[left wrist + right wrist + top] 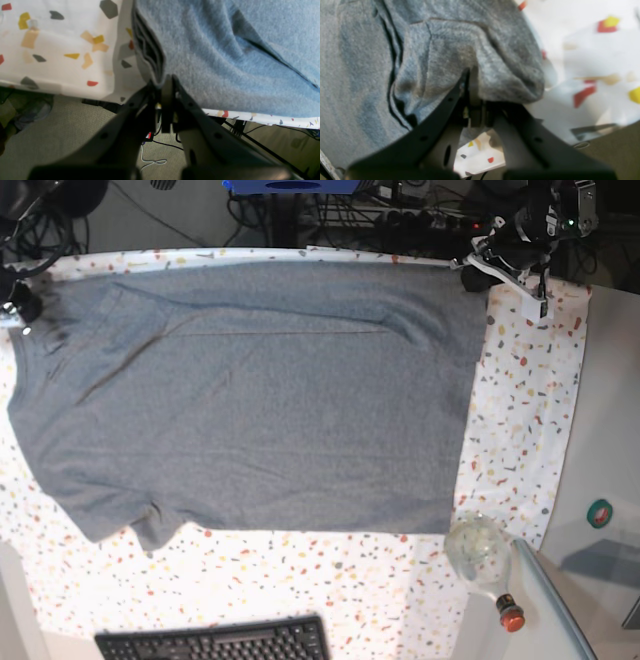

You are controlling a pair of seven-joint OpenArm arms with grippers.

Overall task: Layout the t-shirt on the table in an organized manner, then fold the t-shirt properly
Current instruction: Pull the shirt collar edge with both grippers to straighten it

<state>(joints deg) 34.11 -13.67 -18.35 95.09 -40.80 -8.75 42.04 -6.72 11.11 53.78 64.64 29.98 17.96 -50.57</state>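
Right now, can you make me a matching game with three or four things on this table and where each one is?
Things:
1. t-shirt
2. keyboard
3. bottle
4. left hand

Places, seen from the base camera:
A. at the near edge of the table, bottom of the picture
B. spread flat over the middle
C. pinching the shirt's top right corner
D. lying on its side near the bottom right corner

Pairs: 1-B, 2-A, 3-D, 4-C
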